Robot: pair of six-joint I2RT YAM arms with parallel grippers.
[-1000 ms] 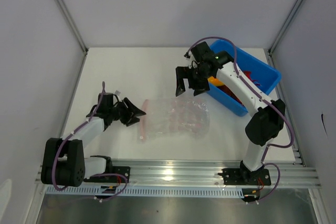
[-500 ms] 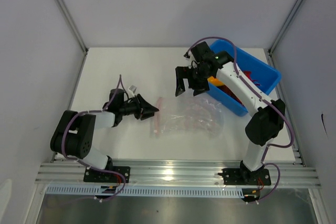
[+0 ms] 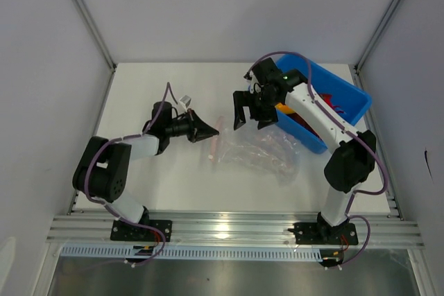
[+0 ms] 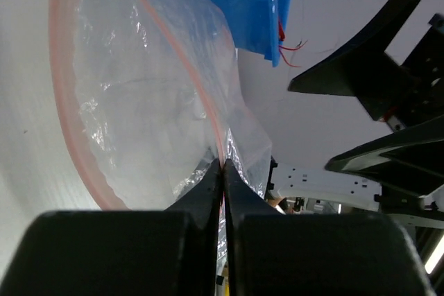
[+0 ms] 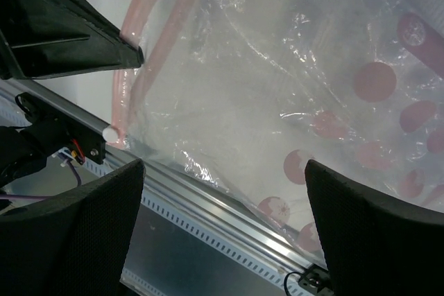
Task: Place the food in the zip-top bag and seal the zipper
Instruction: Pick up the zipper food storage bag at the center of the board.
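White tabletop [image 3: 139, 95] carries the work, boxed in by pale walls. On it the left fingers [image 4: 223, 171] are pressed together on one lip of the clear crinkly plastic zip-top bag [image 3: 260, 156], pinching the film just beside the pale pink zipper strip [image 4: 64, 102]. The other lip lies lower, so the mouth gapes a little. The right fingers [image 3: 253, 114] stand wide apart and hold nothing, hovering over the mouth end of the bag.

This looks like the opening step, with nothing loaded yet. To do it well, the pinch should lift that lip up and slightly away — enough to widen the mouth without dragging the light bag across the tabletop.

Beyond the bag, the toy food [image 3: 282, 107] sits in the blue plastic bin [image 3: 343, 95] — orange and red pieces show behind the right arm. The bag's far end lies just beside the bin's wall. The right fingers are near the left ones, so the gap between them is tight for reaching in.
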